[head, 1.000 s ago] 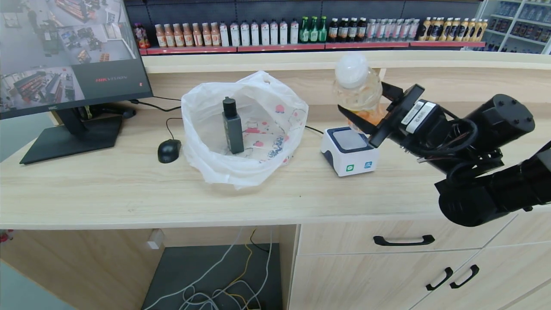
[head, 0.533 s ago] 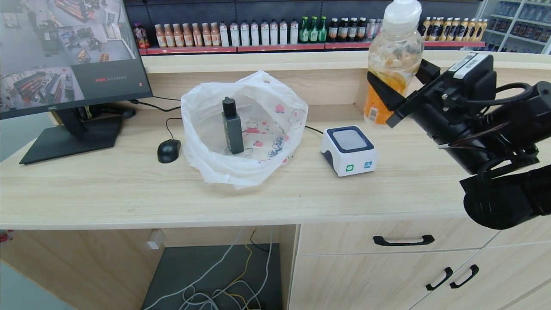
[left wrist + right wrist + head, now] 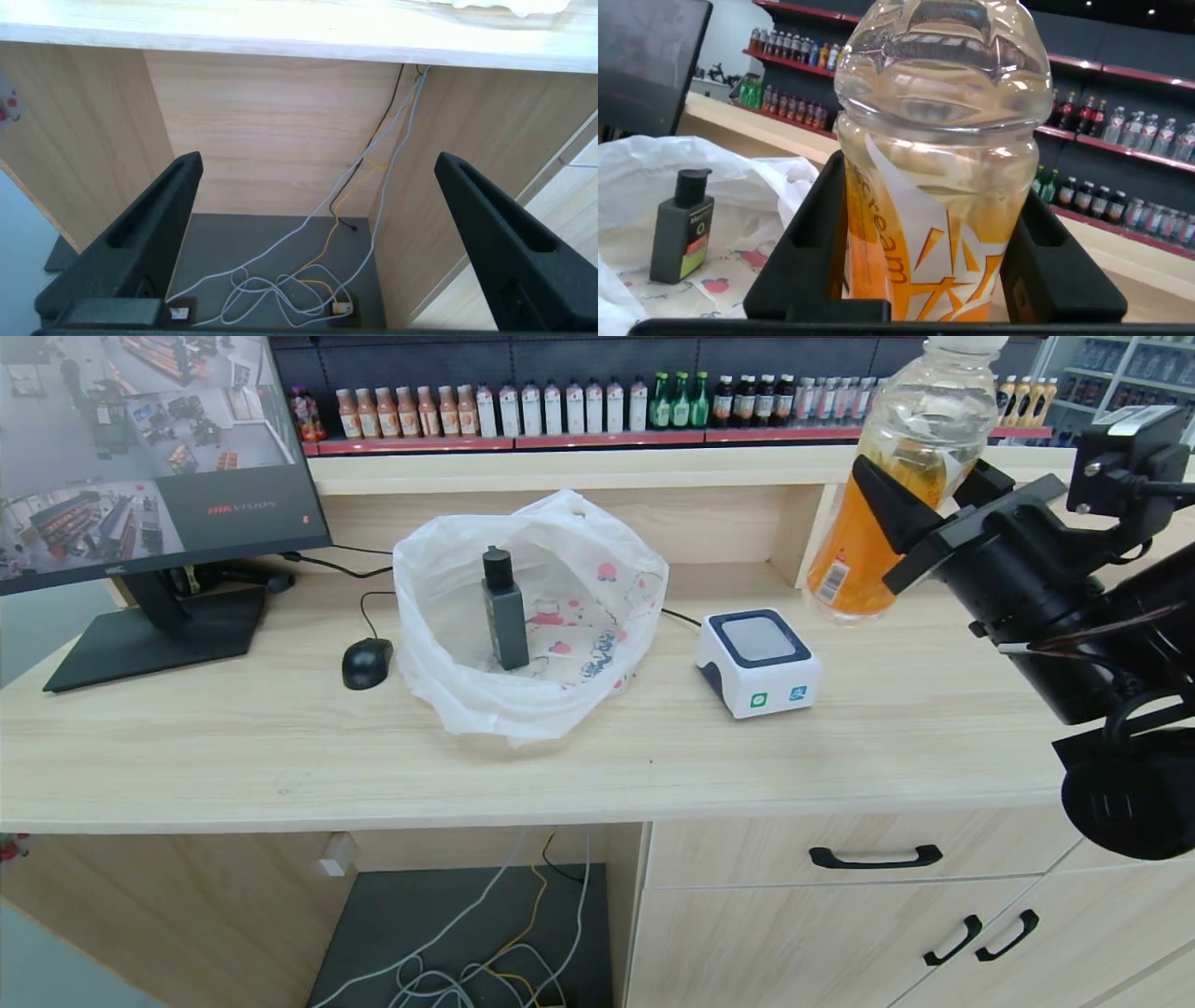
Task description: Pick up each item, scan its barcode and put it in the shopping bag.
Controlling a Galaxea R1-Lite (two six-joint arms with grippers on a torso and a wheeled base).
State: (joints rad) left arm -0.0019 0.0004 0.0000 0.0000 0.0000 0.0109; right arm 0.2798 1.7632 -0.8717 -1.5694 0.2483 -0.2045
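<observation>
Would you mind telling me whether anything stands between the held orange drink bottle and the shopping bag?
Only the scanner, which sits low on the counter between them. The orange drink bottle, gripped by the right gripper, is held higher than it. The shopping bag has its mouth open, with a dark bottle upright inside.

Shopping bag (image 3: 607, 579) in head, right-wrist views

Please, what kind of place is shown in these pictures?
Most likely a shop checkout counter: a barcode scanner and an open shopping bag sit on the wooden counter, and shelves of bottled drinks line the wall behind.
</observation>
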